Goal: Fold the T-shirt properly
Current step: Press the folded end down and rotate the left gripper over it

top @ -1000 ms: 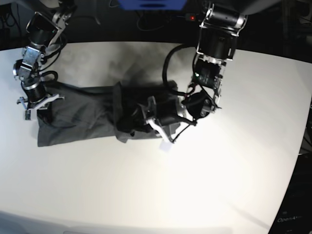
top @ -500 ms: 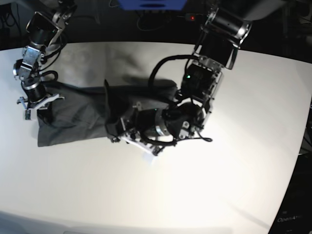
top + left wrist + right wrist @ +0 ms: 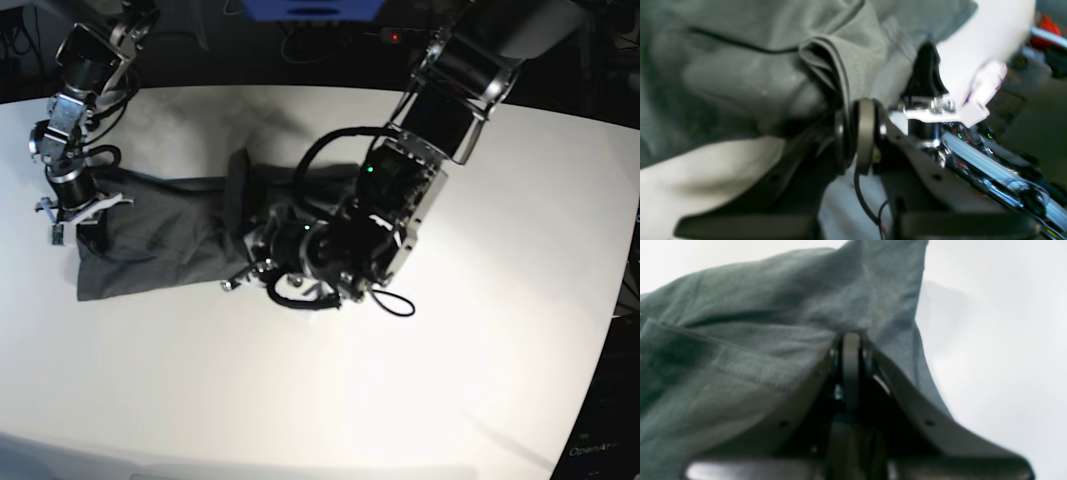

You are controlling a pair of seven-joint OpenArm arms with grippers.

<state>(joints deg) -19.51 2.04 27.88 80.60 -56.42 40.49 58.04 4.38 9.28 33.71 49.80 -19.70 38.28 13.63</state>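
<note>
Between the two claws the T-shirt lies stretched along the white table. The right claw is clamped on one end, likely anchoring it. The left claw pinches a bunched fold of cloth at the other end, apparently to carry that end over toward its partner.

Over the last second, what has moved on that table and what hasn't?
The left gripper, shut on a bunched fold of the T-shirt, has mostly turned at the wrist, barely shifting from its place above the white table. The right gripper stayed put, pinching the shirt's other end, and that part of the cloth lies as before.
</note>
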